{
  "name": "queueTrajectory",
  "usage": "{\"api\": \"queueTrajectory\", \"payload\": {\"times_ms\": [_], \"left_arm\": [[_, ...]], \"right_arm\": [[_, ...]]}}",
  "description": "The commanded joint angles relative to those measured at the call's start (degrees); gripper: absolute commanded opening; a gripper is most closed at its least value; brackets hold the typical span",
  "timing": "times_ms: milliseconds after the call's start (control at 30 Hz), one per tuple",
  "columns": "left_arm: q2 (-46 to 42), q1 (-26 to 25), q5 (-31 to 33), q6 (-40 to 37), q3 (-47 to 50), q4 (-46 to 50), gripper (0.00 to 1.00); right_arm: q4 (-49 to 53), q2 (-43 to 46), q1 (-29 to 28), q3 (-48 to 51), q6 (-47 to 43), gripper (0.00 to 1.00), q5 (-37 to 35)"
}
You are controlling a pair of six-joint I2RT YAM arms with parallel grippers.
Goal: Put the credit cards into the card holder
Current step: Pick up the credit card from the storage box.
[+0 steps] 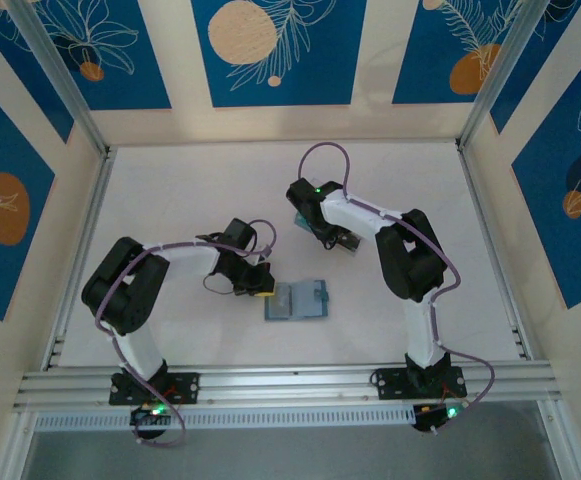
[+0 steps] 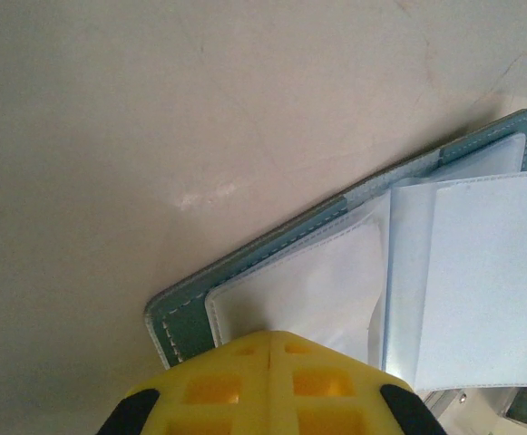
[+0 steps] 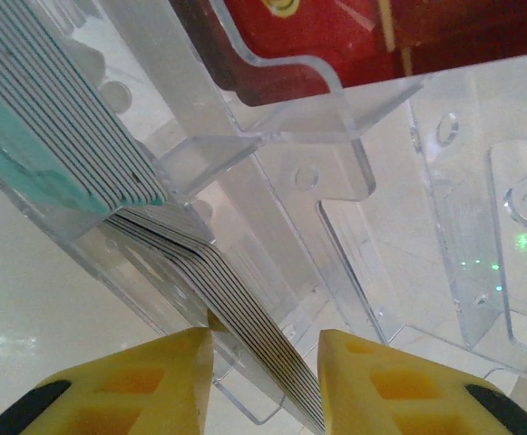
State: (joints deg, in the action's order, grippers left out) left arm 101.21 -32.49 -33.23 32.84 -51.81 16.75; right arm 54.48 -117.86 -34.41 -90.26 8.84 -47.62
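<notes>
1. My left tool [image 2: 270, 349] has its yellow fingers pressed together with no gap, and the tips sit at the far left corner of the card holder [image 2: 186, 322].
2. The card holder lies open on the desk [image 1: 190, 200] between the two arms, with its clear sleeves [image 2: 308, 290] facing up. I cannot tell whether the tips pinch a sleeve or only rest on it.
3. My right tool [image 3: 268, 340] stands partly open over the clear tray [image 3: 336, 172], straddling a stack of credit cards [image 3: 236, 313] that stands on edge in one compartment.
4. One finger touches that stack, while a gap shows before the other, so nothing is clamped.
5. A second stack [image 3: 73, 127], teal along one side, stands in the neighbouring compartment.
6. In the top view, the tray sits beyond the card holder, apart from it.
</notes>
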Motion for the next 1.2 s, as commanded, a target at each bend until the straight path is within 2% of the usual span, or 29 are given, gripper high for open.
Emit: {"api": "queueTrajectory", "payload": {"times_ms": [0, 200, 1167], "left_arm": [[1.2, 0.9, 3.0, -0.3, 1.1, 2.4, 0.00], [1.2, 1.0, 3.0, -0.3, 1.3, 2.3, 0.00], [1.2, 0.9, 2.9, -0.2, 1.4, 2.3, 0.00]], "right_arm": [[0.3, 2.3, 0.3, -1.9, -0.7, 0.36, 0.0], [0.6, 2.5, 0.3, -1.9, -1.0, 0.30, 0.2], [5.3, 2.2, -0.7, -4.0, -1.9, 0.18, 4.4]]}}
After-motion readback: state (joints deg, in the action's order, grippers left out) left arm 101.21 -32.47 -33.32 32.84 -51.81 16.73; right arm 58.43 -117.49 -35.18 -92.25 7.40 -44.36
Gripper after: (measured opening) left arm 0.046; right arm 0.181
